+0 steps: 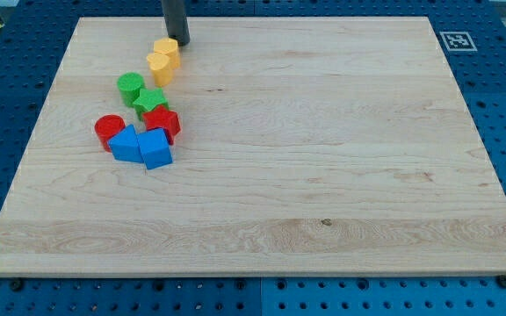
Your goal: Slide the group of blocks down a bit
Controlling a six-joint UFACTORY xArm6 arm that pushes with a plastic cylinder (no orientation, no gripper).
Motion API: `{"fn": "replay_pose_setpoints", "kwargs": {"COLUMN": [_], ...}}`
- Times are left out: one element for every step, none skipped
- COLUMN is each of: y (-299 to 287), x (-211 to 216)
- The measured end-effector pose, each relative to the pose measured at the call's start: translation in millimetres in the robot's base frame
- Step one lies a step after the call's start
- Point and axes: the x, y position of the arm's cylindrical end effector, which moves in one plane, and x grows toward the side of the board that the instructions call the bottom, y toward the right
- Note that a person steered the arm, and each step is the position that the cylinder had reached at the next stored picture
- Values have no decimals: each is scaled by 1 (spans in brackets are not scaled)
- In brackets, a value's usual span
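No gripper here: our tip (177,41) is just behind the upper of the two yellow blocks (162,55) heading the group at the counter's (323,175) upper left. Green, red and blue blocks trail below; we judge the downward slide barely begun.

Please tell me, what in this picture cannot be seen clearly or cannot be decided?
- Camera view: my tip is just behind the upper yellow block; whether they touch cannot be told.
- The dark rod is cut off by the view's top edge, so the arm is unseen.
- The lower yellow block and upper one overlap; their exact shapes are unclear.
- The red block is partly hidden by the blue blocks.
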Motion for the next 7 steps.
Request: {"fn": "replay_pose_setpoints", "kwargs": {"y": [-21, -34, -34, -38, -60, -68, -64], "x": [13, 43, 61, 69, 70, 81, 97]}}
